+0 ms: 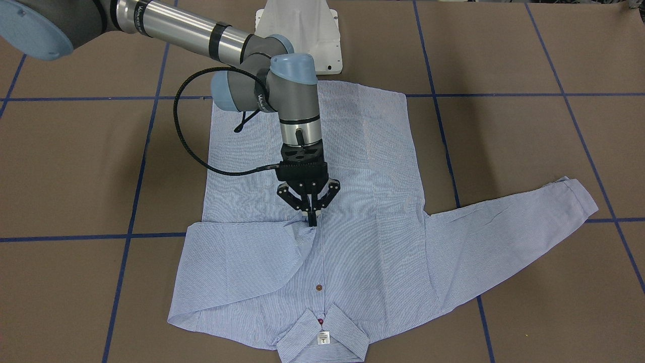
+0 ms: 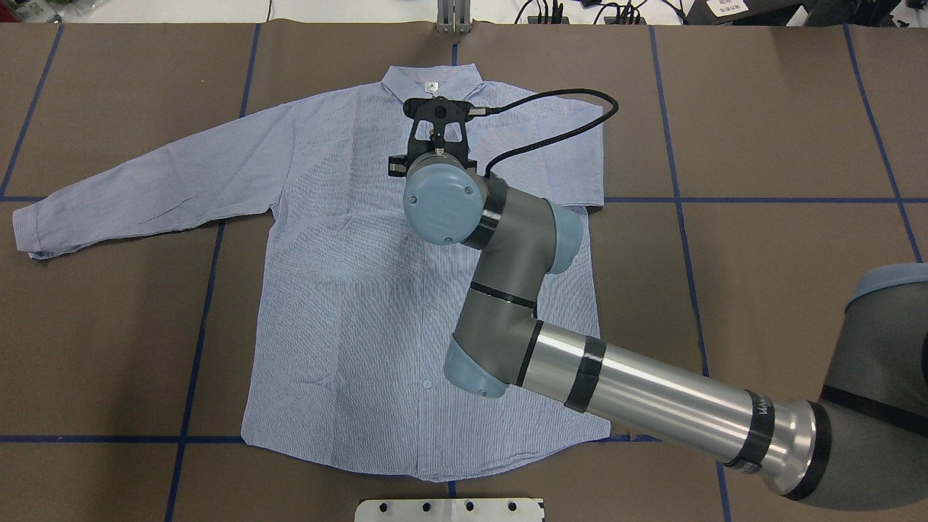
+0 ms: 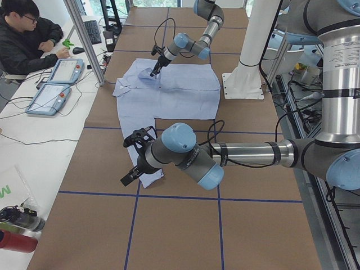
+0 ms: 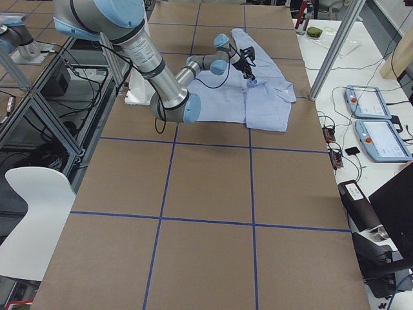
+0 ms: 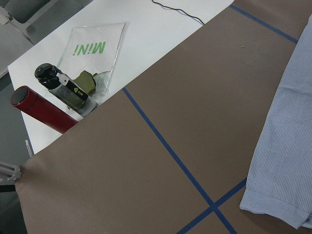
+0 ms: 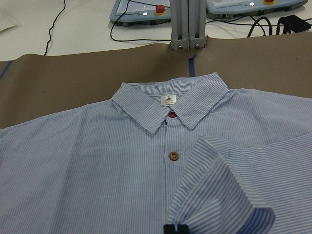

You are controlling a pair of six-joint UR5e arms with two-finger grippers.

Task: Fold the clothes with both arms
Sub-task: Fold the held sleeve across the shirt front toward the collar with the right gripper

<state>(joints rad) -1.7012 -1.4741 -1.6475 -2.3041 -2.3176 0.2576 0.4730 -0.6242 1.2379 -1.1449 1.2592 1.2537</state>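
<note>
Shirt [image 1: 363,242] lies flat on the brown table [image 1: 75,166]. The right gripper [image 1: 312,220] is clamped on its folded-over cuff [image 6: 204,185], with the collar [image 6: 136,109] just beyond the fingertips and bare table past every hem. At the left gripper [image 3: 130,174], beside the outstretched cuff [image 5: 273,207], I cannot tell the grip.

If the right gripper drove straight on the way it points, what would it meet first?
The right gripper points down, shut on the sleeve cuff; it would likely press that cuff onto the shirt front just beneath.
</note>
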